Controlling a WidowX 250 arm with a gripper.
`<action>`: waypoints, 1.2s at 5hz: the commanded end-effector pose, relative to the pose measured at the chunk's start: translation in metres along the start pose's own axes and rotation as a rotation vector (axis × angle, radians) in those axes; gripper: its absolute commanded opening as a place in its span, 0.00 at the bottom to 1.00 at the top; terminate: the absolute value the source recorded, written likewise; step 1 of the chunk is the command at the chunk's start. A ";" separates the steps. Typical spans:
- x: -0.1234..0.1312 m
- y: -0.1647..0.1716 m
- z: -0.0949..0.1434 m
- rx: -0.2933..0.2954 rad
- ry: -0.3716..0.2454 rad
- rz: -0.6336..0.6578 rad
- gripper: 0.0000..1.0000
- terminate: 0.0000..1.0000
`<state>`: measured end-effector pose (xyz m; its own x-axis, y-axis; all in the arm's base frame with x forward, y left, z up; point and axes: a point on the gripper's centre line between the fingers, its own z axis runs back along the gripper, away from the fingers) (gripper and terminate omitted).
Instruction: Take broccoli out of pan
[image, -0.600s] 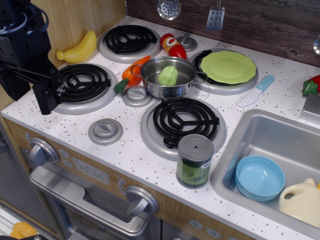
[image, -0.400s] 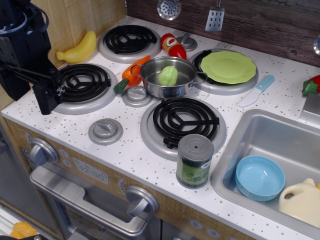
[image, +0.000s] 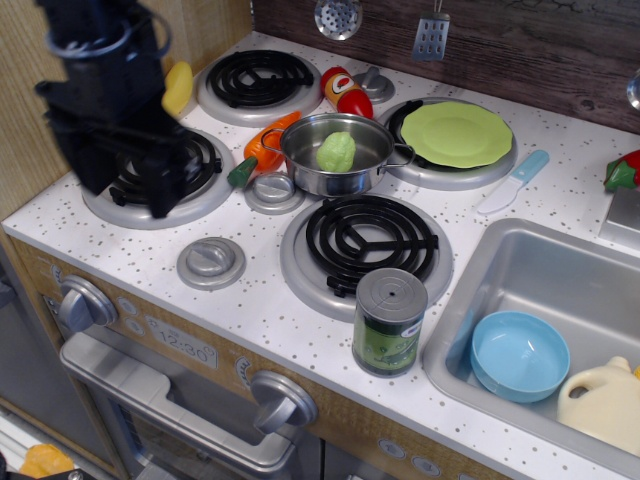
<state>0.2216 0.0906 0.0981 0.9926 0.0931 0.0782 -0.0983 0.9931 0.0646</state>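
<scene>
The pale-green broccoli (image: 337, 151) lies inside the shiny steel pan (image: 375, 170), which stands between the back burners at the middle of the stove top. My gripper (image: 130, 190) hangs from the black arm over the front-left burner (image: 205, 195), well to the left of the pan and apart from it. Its two dark fingers (image: 165, 195) stand spread with the burner showing between them, and it holds nothing. The arm is blurred.
An orange carrot (image: 262, 150) lies against the pan's left side. A ketchup bottle (image: 346, 92) lies behind the pan, and a lime plate (image: 456, 134) to its right. A banana (image: 179, 85) is partly hidden by the arm. A green can (image: 389, 322) stands in front. The sink (image: 530, 270) holds a blue bowl (image: 518, 355).
The arm has swung right, from the stove's left edge to above the front-left burner. The broccoli and pan have not moved.
</scene>
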 end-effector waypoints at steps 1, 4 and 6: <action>0.057 -0.023 0.016 0.011 -0.093 0.025 1.00 0.00; 0.156 -0.050 -0.012 0.010 -0.256 -0.084 1.00 0.00; 0.183 -0.065 -0.027 0.020 -0.296 -0.105 1.00 0.00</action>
<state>0.4077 0.0421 0.0575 0.9451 -0.0438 0.3238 0.0122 0.9950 0.0990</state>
